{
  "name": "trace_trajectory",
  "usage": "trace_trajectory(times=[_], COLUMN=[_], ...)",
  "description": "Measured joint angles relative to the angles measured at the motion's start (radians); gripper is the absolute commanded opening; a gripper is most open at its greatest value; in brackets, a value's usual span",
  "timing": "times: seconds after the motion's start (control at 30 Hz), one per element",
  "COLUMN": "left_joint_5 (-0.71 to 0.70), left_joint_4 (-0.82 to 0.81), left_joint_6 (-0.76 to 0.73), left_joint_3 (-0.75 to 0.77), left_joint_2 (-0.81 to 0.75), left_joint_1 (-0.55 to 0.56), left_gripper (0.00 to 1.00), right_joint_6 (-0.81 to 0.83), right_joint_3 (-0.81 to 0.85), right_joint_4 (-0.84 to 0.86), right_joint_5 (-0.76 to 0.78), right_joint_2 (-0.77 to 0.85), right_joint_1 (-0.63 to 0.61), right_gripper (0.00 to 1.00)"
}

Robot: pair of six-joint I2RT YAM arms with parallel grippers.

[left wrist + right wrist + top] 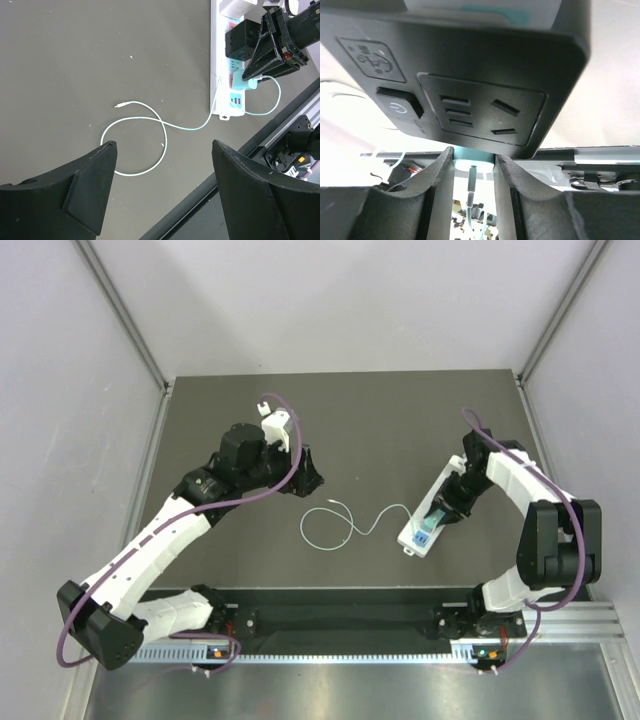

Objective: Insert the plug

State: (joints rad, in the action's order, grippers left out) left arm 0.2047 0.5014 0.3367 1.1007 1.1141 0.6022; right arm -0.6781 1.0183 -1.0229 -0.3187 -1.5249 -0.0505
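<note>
At power strip point(218, 60), R gripper point(250, 73) clamps teal plug point(247, 86); L gripper point(164, 146) wide open, empty.

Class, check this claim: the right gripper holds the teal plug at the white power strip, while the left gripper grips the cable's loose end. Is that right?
Not quite. The left gripper is open and grips nothing; the cable's loose end lies free on the table, as the left wrist view shows. The right gripper does hold the teal plug.
</note>
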Motion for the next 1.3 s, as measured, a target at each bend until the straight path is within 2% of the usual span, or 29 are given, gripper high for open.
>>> trace_trajectory(times=[0.27, 0.53, 0.9, 1.3], left_joint_5=[0.0, -0.001, -0.025, -0.026], left_joint_4=[0.0, 0.0, 0.0, 0.0], left_joint_6=[0.0, 0.0, -0.004, -0.007], left_joint_3=[0.0, 0.0, 0.0, -0.009], left_joint_2=[0.0, 0.0, 0.001, 0.001], left_joint_1=[0.0, 0.0, 0.0, 0.0], left_gripper=[0.81, 0.81, 0.81, 0.81], right_joint_6=[-0.006, -0.002, 0.026, 0.023], right_joint_3=[-0.009, 0.021, 0.14, 0.155], right_joint_4=[0.003, -0.037, -0.127, -0.143], right_joint_5=[-0.012, -0.065, -0.014, 0.007], right_joint_2=[-0.005, -0.077, -0.188, -0.211], right_joint_1=[-0.002, -0.006, -0.024, -0.036], right_gripper=[0.0, 0.0, 0.0, 0.0])
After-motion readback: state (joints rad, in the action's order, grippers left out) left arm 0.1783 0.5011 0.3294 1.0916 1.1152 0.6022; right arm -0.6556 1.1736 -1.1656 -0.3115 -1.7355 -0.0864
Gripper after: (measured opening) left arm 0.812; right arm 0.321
